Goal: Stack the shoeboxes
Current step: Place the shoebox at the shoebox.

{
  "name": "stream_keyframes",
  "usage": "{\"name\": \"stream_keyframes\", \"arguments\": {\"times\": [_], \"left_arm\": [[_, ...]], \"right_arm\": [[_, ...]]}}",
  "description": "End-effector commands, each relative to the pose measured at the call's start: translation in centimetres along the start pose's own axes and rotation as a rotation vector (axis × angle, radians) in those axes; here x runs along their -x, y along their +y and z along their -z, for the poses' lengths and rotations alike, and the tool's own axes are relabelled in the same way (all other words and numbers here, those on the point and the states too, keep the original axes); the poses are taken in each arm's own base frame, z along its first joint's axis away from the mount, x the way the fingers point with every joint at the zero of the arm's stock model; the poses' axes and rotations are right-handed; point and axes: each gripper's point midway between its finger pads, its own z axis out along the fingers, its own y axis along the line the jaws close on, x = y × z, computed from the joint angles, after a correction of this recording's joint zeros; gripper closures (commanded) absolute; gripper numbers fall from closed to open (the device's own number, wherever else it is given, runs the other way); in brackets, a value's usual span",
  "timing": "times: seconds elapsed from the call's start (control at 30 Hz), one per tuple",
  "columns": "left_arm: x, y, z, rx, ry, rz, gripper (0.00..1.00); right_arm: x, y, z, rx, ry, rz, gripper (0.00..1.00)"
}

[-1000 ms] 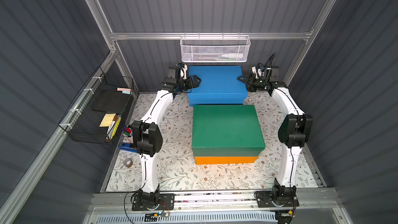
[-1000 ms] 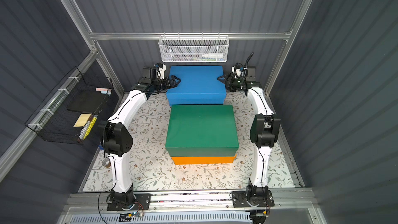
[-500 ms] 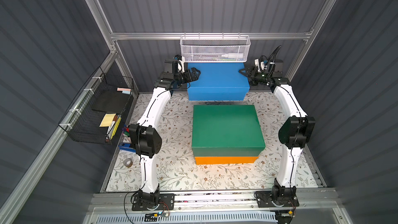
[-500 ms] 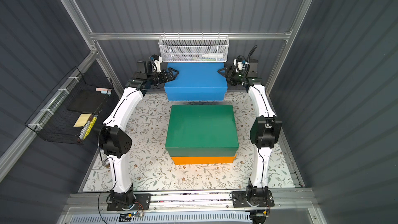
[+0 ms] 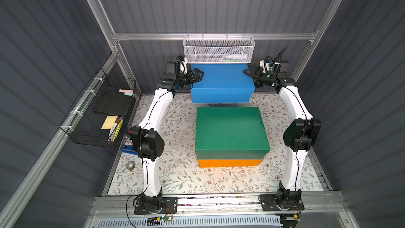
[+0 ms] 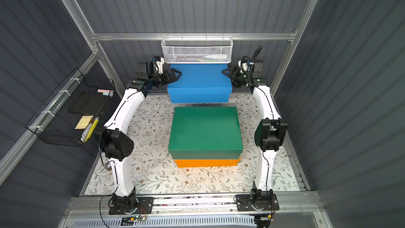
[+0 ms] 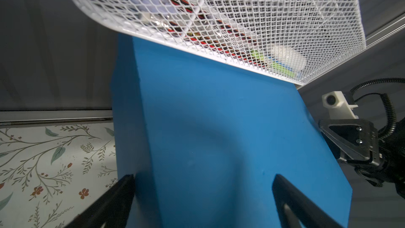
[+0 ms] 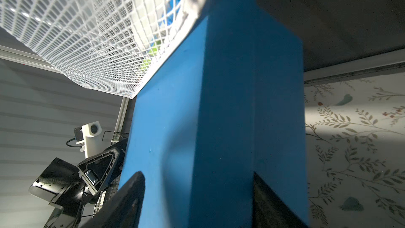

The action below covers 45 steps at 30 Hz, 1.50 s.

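Shoeboxes tell most of it: the blue shoebox (image 5: 220,78) hangs level at the table's 12 o'clock and, judging by the shadow under its near edge, is clear of the table (image 5: 175,172). The left fingers (image 7: 114,200) clamp its 9 o'clock end and the right fingers (image 8: 129,198) its 3 o'clock end. Each pair is spread wide across the box's height, one finger over the lid and its partner lower down. At the table's centre the green shoebox (image 5: 230,128) sits roughly square on the orange shoebox (image 5: 230,162), with only an orange strip showing at 6 o'clock. So two of three are stacked. What is left, I judge, is to carry the blue one toward 6 o'clock, over the green lid, and set it down. The white mesh basket (image 5: 219,49) hangs close above the blue box's far edge, and whether they touch I cannot tell. In both top views it hides that edge, the lower fingers are out of sight, and the orange lid is covered. A black wire rack (image 5: 96,115) hangs at 9 o'clock, well apart.
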Motion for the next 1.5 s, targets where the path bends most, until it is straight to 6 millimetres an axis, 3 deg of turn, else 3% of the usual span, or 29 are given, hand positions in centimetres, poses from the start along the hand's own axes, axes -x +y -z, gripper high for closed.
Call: {"name": "stream_keyframes", "arguments": {"times": [0.0,0.23,0.5,0.7,0.9,1.23,1.47], "left_arm": [[-0.3,-6.8,1.9,-0.219,0.028,-0.022,0.0],[-0.4,-7.2,2.3,-0.233,0.039,-0.011,0.0],[-2.1,-6.7,3.4,-0.218,0.06,-0.003,0.01],[-1.4,-7.5,4.9,-0.222,0.028,-0.019,0.01],[-2.1,-7.3,5.4,-0.215,0.036,-0.024,0.0],[-1.4,-8.2,7.0,-0.222,0.006,-0.036,0.01],[-2.9,-7.9,7.3,-0.223,0.025,-0.027,0.0]], "right_arm": [[-2.5,7.8,0.4,0.166,0.087,0.054,0.26],[-2.4,8.7,0.4,0.185,0.098,0.04,0.26],[-5.2,7.8,0.4,0.16,0.145,0.014,0.26],[-6.3,8.3,0.8,0.162,0.142,0.017,0.26],[-7.9,8.2,1.2,0.154,0.16,0.009,0.26],[-7.8,9.8,2.3,0.169,0.121,0.034,0.26],[-9.1,9.6,2.5,0.162,0.142,0.023,0.26]]}}
